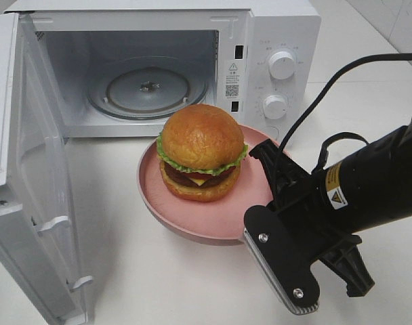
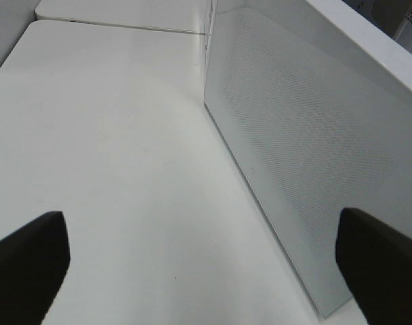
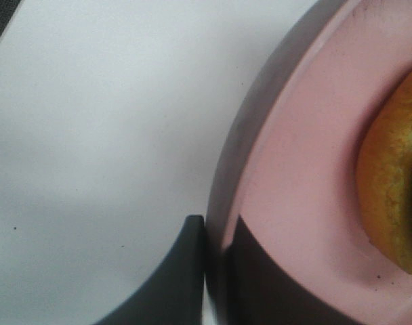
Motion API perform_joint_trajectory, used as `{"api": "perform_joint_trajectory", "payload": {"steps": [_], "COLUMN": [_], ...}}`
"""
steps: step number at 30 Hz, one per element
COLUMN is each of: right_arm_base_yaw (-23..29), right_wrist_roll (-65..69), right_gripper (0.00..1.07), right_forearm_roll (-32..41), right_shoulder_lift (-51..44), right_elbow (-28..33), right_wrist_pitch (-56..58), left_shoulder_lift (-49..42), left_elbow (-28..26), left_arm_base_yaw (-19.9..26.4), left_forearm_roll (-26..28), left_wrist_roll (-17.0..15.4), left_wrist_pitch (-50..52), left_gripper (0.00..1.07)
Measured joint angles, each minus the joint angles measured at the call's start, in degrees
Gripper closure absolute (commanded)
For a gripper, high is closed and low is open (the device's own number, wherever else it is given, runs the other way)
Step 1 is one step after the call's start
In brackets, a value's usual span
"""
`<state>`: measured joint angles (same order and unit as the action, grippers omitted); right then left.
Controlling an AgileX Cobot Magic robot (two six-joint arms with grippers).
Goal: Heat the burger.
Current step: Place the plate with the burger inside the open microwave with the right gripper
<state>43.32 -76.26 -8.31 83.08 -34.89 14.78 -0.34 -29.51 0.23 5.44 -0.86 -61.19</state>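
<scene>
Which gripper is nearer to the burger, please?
The right gripper: its jaws pinch the rim of the plate holding the burger. The left gripper hangs open beside the microwave door, burger out of its view.

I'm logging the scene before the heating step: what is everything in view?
microwave: one, white, back of the table, door swung open
glass turntable: one, clear, inside the microwave
knobs: two, white, on the microwave's front panel
burger: one, golden-brown bun with green lettuce, on the pink plate
pink plate: one, pink, in front of the microwave's opening
table: one, white, under everything
right pincer: one, black, shut on the pink plate's rim
left pincer: one, black, open, over the table
</scene>
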Motion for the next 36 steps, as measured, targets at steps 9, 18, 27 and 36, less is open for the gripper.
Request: {"api": "perform_joint_trajectory", "payload": {"steps": [9, 18, 27, 36], "right_arm_base_yaw": [-1.03, -1.03, -1.03, -1.03], "right_wrist_roll": [-9.80, -8.37, -7.91, -5.39], "right_gripper": [1.06, 1.06, 1.06, 1.06], "right_forearm_roll": [7.56, 6.59, 6.42, 4.24], "right_shoulder_lift": [1.49, 5.33, 9.57, 13.75], "right_elbow": [-0.86, -5.16, -10.54, -16.67], "right_wrist_pitch": [-0.17, -0.17, -0.11, 0.17], "left_shoulder_lift": [0.00, 0.00, 0.00, 0.00], "left_elbow": [0.00, 0.00, 0.00, 0.00], "left_arm_base_yaw": [0.00, 0.00, 0.00, 0.00], "left_forearm_roll": [0.00, 0.00, 0.00, 0.00], "left_wrist_roll": [0.00, 0.00, 0.00, 0.00], "left_wrist_pitch": [0.00, 0.00, 0.00, 0.00], "left_gripper": [0.07, 0.07, 0.07, 0.07]}}
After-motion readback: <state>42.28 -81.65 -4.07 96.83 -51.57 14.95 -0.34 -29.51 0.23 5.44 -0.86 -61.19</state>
